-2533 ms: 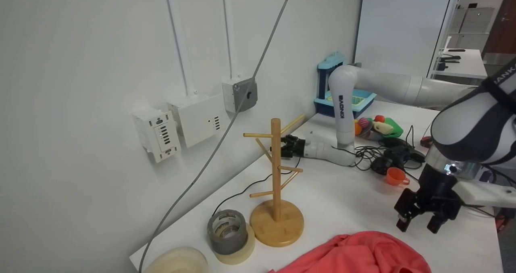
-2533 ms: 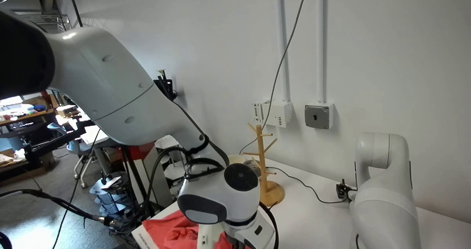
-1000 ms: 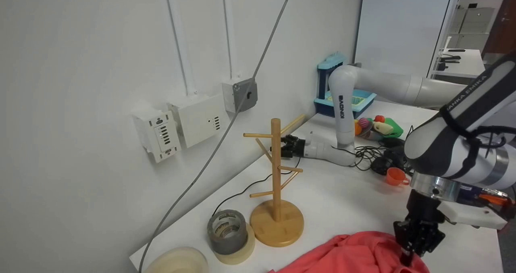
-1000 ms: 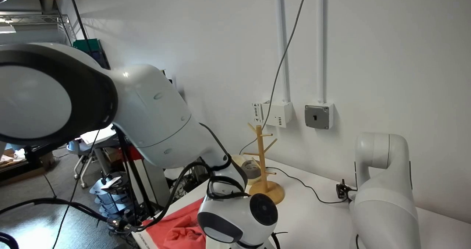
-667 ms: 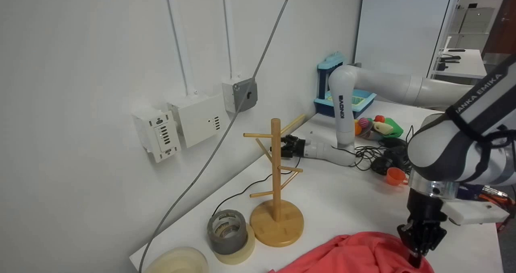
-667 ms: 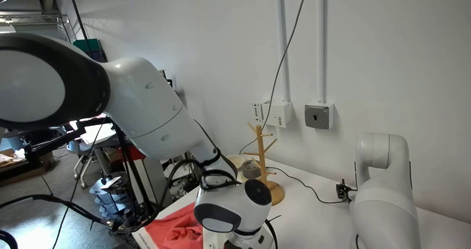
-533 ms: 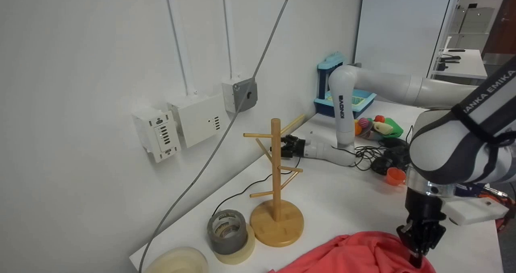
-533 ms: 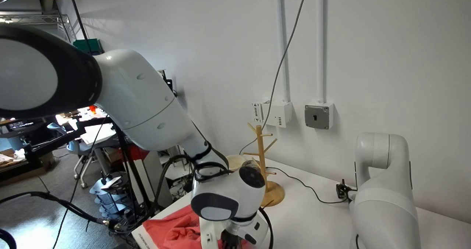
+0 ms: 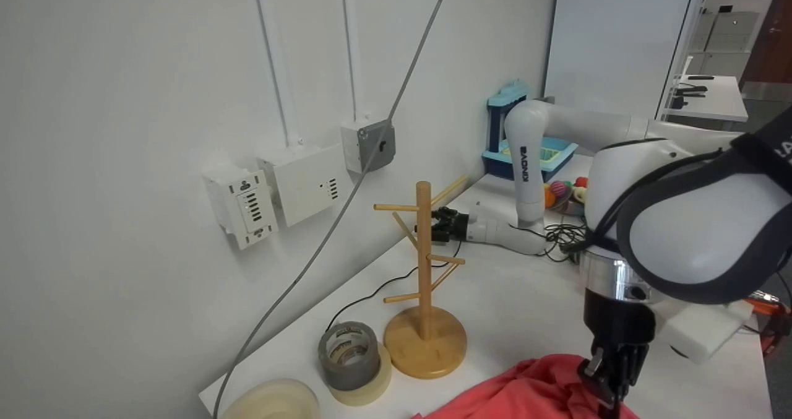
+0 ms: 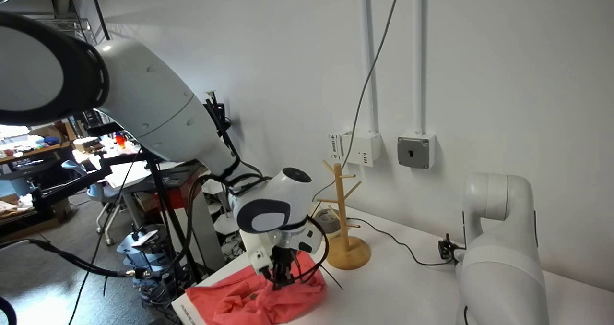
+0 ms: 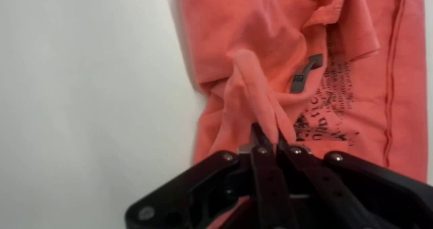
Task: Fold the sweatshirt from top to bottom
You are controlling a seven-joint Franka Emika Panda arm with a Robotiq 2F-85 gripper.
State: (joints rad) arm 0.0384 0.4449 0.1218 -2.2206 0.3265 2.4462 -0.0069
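Currently, the pincer [image 11: 271, 134] is pinching a raised fold of the coral sweatshirt [image 11: 284, 53], whose grey label [image 11: 298, 82] and dark lettering [image 11: 318, 120] are showing beside that fold in the wrist view. The sweatshirt is lying rumpled on the desk [image 9: 513, 320], near the base of the wooden mug tree [image 9: 424, 264]. Just beside the mug tree, a grey tape roll [image 9: 351, 374] is sitting on a paler roll [image 9: 363, 397], a cream dish [image 9: 272, 400] is resting farther from the tree on that side, and a white arm [image 9: 528, 165] marked KINOVA is standing beyond it.

Bright glare on the floor [image 10: 45, 294]
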